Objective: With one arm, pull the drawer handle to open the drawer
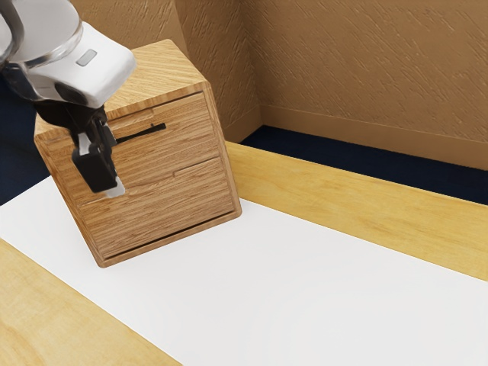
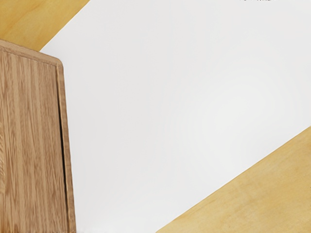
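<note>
Tabletop (image 1: 381,221) pale wood, white mat (image 1: 267,290) across centre | walls (image 1: 366,61) brown, floor (image 1: 366,160) dark blue | gripper (image 1: 97,164) before cabinet (image 1: 175,76), upper left, opening unreadable

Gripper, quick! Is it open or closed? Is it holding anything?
Cannot tell if the gripper is open or closed; it hangs in front of the drawer cabinet.
</note>
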Robot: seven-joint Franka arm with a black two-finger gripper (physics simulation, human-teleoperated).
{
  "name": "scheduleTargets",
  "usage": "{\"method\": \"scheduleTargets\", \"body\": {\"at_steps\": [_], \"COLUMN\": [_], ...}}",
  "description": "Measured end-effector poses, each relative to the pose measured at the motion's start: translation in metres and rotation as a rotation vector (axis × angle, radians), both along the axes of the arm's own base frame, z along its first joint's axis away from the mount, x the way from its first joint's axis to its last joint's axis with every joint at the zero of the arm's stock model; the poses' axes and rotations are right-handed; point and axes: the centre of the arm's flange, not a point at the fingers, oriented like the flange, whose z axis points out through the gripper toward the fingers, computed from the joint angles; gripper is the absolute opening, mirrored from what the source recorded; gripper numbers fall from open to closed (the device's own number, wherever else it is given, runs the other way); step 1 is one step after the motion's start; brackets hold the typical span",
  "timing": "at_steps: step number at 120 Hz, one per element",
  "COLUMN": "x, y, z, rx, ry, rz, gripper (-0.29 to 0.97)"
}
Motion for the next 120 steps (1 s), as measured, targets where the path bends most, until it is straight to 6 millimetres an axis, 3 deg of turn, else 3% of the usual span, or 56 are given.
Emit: {"method": "scheduleTargets", "body": {"at_steps": [29,50,102,120], "x": [0.009,0.019,0.026,0.046], "y": [0.004,0.012,0.018,0.028], "z": [0.005,-0.004,-0.013,-0.026], "rx": [-0.026,0.016,0.153,0.147], "ry": [-0.101,-0.154,-0.194,-0.181], "rz": [0.102,0.14,0.126,0.095], "gripper": [0.51,0.43,0.3,0.28]}}
